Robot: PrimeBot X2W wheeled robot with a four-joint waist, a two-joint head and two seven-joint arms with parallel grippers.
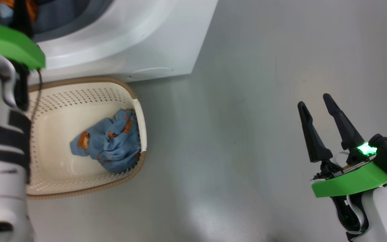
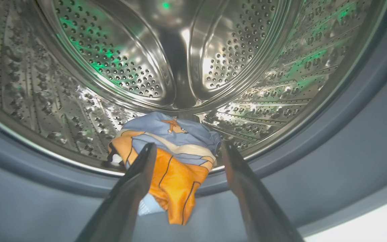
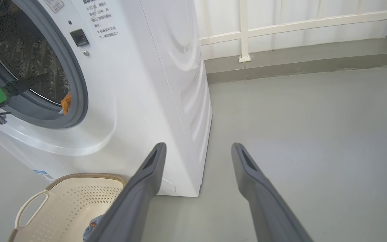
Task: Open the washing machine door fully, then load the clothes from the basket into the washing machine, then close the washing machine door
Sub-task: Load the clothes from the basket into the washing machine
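Left wrist view: the left gripper reaches into the mouth of the washing machine. Its two dark fingers are spread wide and hold nothing. Between them an orange and blue garment lies crumpled on the lower lip of the opening. Part of it is inside the steel drum, and part hangs out over the grey gasket. Whether the cloth touches the fingers cannot be told.

In the head view, the basket sits on the floor just in front of the washing machine, its brown rim close to the white front panel. More clothes, a bundle of blue fabric with small orange motifs, lie inside the basket against the wall on its right side. The left forearm, pale with black bands, rises past the basket toward the machine's opening.

The right gripper hangs over bare floor, well off to the right of the washing machine and the basket. Its fingers are apart and empty. The right wrist view shows the machine's white side panel, with a pale railing beyond it along the far wall.
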